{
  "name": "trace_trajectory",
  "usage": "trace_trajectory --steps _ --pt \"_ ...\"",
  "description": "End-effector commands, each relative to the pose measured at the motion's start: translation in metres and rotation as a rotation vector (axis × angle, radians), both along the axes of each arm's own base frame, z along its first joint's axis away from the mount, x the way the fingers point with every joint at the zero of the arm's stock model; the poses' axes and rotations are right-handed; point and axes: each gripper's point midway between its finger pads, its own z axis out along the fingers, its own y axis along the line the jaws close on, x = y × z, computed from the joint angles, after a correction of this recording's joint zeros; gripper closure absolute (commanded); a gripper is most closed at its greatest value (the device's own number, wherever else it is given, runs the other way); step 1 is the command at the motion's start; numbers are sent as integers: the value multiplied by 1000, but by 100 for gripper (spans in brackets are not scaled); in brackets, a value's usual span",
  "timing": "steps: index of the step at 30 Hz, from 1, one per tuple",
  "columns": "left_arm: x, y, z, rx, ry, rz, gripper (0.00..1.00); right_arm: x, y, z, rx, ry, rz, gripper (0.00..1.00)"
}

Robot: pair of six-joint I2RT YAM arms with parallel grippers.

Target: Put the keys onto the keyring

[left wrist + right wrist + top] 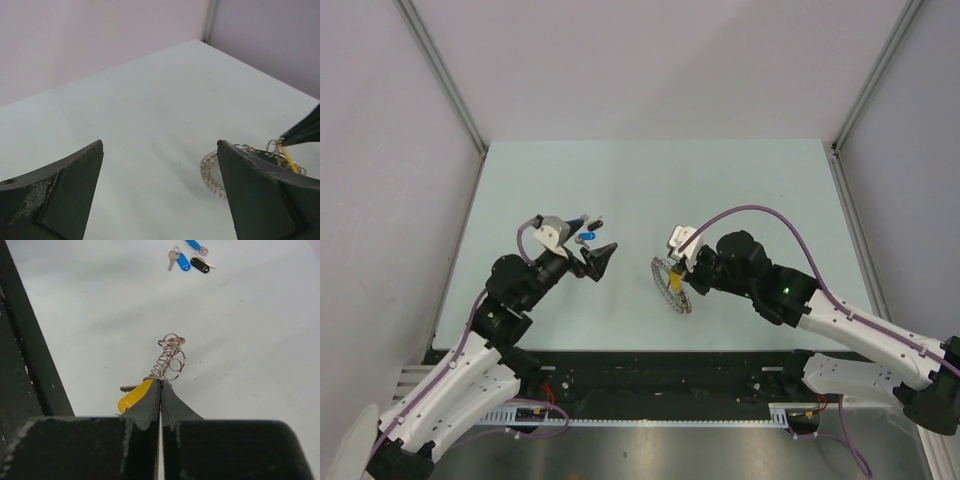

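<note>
Left jaws are seen wide open with nothing between them, held above the desk (720,180) and turned toward the keyring (169,356). Right jaws are pressed fully together on the keyring, which is pinched at its near edge and held up on edge, right of mid-desk. Whether its lower part touches the desk cannot be told.

A yellow key (133,397) is seen right at the right jaws' tips, touching the ring. It is judged to be already threaded on, but the join is hidden by the tips, so this is not certain. The ring's own wire coils are seen bunched at the far end of the keyring.

Three loose keys are seen lying on the desk well apart from the ring, close by the left arm: a blue key (183,261), a black key (200,265) and a second blue key (194,245) partly cut off by the frame edge. None of these is touched by either arm.

Progress is judged as early: at most one key done, three left. Next step is likely a pickup of a loose key by the free left jaws, with the ring kept steady by the right. Tiny key heads and a limp ring are judged likely to make threading fiddly.
</note>
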Motion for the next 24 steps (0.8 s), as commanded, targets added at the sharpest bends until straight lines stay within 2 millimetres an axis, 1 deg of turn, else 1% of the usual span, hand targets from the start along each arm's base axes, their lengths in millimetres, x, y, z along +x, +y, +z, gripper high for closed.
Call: trace_trajectory --steps 1,4,8,10,12,13,15,16,19,22,23,24 --pt "21 41 14 -39 -8 255 0 22 4 43 105 -69 -71 100" --pt "23 43 4 -43 9 260 0 28 3 39 94 -55 -90 100" --pt "23 42 6 -47 18 247 0 35 3 34 84 -42 -106 100" --pt "23 44 5 -50 20 255 0 42 1 31 73 -37 -124 100" --pt "22 43 3 -60 29 251 0 49 -1 31 73 -37 -129 100" --pt "21 43 4 -69 27 247 0 56 -4 27 64 -31 -147 100" --pt "20 44 2 -66 31 248 0 64 -6 28 60 -40 -157 100" --pt "20 46 1 -63 34 258 0 72 -10 25 47 -41 -178 100" --pt "21 52 3 -61 28 284 0 88 -18 23 18 -65 -216 100" --pt "20 54 5 -63 25 289 0 104 -25 29 11 -104 -252 100" --pt "20 55 2 -58 33 292 0 110 -24 27 0 -114 -259 100" --pt "19 55 4 -59 32 292 0 115 -27 29 -8 -127 -277 100"
